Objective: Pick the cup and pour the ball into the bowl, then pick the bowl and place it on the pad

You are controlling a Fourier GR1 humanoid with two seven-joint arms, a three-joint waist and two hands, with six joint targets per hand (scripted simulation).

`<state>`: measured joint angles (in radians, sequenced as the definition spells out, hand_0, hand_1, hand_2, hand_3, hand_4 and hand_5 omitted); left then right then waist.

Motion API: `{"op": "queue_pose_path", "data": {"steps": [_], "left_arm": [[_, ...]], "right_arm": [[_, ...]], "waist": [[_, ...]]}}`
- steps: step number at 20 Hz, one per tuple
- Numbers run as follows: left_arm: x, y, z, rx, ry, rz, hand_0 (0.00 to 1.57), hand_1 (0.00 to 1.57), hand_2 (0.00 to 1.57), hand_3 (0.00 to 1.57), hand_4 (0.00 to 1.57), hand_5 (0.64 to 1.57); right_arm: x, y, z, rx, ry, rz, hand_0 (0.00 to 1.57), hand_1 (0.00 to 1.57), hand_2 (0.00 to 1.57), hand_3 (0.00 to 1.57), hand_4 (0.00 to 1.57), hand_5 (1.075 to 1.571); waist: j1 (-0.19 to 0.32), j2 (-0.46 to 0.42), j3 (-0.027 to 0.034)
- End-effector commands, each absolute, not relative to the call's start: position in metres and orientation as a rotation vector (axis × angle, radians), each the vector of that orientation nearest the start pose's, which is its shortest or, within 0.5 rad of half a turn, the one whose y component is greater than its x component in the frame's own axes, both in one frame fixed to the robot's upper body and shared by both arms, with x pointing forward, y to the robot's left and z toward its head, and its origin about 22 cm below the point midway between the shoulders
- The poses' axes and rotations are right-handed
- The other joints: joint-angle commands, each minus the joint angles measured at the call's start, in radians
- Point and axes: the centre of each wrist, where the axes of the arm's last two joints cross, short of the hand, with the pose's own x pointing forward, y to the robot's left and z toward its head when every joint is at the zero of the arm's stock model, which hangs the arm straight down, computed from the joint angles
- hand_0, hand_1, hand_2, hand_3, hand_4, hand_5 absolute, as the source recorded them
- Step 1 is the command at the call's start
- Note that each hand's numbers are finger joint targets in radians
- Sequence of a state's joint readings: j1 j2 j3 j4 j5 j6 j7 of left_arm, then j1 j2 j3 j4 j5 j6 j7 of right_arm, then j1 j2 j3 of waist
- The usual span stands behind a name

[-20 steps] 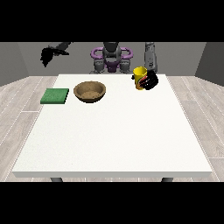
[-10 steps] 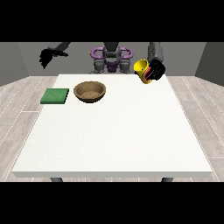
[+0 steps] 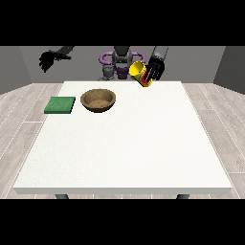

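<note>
Since the earlier frames, the yellow cylindrical cup has risen off the large white counter and moved toward the view's centre; it now hangs in the air above the counter's far edge, tilted so that its open mouth faces the view's left and slightly up. You can see that the black hand at the view's right has its fingers curled round the cup's body, with the fingers lying across the side nearest the camera. You cannot make out the ball; it is either inside the cup or too small to tell. Note that the round brown wooden bowl stands upright on the counter, to the view's left of the cup and nearer the camera, well apart from the cup. Observe the flat green square pad lying on the counter just beside the bowl, at the bowl's left in the view, with a narrow strip of counter between them. The black hand at the view's left is raised in the air beyond the counter's far left corner; it holds nothing, and its fingers hang down in a relaxed spread.
</note>
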<state>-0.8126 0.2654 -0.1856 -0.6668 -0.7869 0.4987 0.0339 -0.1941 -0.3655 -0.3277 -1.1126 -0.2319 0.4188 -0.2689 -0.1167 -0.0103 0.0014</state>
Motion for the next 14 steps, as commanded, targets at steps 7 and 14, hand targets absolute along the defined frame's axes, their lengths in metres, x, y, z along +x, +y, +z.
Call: {"op": "queue_pose_path", "data": {"steps": [7, 14], "left_arm": [[0.415, 0.126, 0.054, 1.440, -1.503, -1.340, 1.51, 1.51, 1.57, 1.57, 1.41, 1.378], [0.401, 0.062, 0.051, 1.619, -1.402, -1.794, 1.51, 1.51, 1.57, 1.57, 1.57, 1.042]], "right_arm": [[0.260, -0.418, -0.015, 0.039, -1.600, 0.017, 0.00, 0.00, 0.00, 0.00, 0.00, 1.571], [0.262, -0.419, -0.021, 0.080, -1.634, 0.006, 0.00, 0.00, 0.00, 0.00, 0.00, 1.570]], "waist": [[0.000, -0.081, 0.0011], [-0.014, -0.049, 0.0017]]}}
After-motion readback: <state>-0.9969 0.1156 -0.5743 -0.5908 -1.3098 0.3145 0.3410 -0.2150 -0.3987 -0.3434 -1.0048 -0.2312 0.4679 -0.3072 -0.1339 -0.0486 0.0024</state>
